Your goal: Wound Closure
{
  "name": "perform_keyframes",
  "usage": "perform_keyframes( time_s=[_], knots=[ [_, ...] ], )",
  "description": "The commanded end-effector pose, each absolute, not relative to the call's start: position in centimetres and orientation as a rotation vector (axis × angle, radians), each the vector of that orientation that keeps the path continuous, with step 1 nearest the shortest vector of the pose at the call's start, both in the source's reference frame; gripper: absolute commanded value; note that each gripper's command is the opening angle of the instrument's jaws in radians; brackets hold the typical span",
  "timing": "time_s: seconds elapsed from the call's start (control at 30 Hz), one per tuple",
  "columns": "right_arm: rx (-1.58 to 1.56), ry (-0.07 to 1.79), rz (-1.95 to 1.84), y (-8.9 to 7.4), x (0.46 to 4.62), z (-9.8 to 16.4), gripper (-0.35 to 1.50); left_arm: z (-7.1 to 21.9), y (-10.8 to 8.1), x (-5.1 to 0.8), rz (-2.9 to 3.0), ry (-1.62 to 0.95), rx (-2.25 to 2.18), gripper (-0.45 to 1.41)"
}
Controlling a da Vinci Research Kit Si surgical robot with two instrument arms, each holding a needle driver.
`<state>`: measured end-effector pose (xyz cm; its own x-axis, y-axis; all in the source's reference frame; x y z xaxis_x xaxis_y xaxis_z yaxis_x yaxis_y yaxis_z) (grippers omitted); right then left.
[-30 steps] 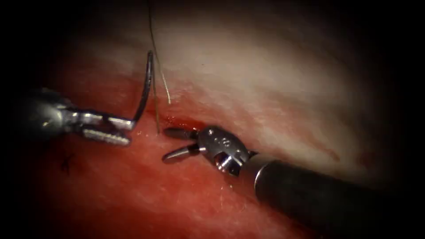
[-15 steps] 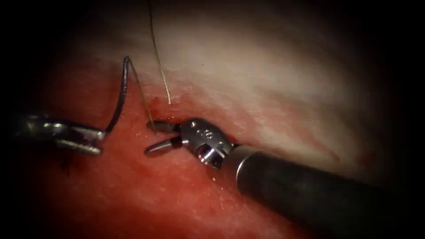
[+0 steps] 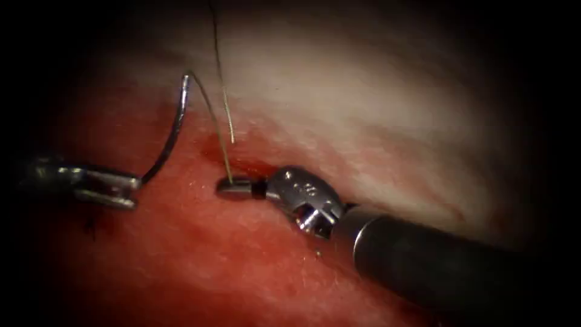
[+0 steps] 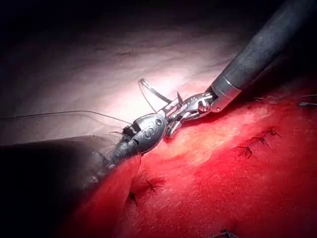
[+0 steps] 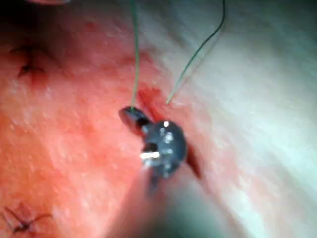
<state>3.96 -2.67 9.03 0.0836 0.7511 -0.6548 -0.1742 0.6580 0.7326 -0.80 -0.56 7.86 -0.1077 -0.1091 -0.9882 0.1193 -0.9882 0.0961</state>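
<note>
from the endoscope, the dark curved steel needle [image 3: 172, 130] stands clear of the red tissue [image 3: 200, 260], left of the cut, arcing upward from the left tool [image 3: 124, 189], clamped on its lower end. the right tool [image 3: 233, 188] is closed on the thin thread [image 3: 215, 130]. its wrist view shows thread [image 5: 134, 59] rising straight from the pinched tip [image 5: 130, 115].

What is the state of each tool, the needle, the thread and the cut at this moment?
Left tool: jaws shut on the needle near one end.
Needle: clear of the tissue, arcing up from the left tool, left of the cut.
Right tool: jaws shut on the thread.
Thread: runs from the needle's upper end down to the right tool.
Cut: holds red fluid.
Tissue: stitches visible.
</note>
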Motion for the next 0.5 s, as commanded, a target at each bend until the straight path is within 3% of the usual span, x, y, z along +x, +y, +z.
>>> perform_keyframes(
  time_s=[0.03, 0.5],
  knots=[
    [0.557, 1.321, 0.742, -2.72, 4.06, 8.94, -0.35, 7.95, -0.55, -0.84, -2.231, 0.015, 1.993, -0.45],
    [0.641, 1.339, 0.680, -3.30, 4.30, 8.15, -0.35, 8.11, -0.70, -0.64, -2.244, 0.066, 2.003, -0.45]
  ],
)
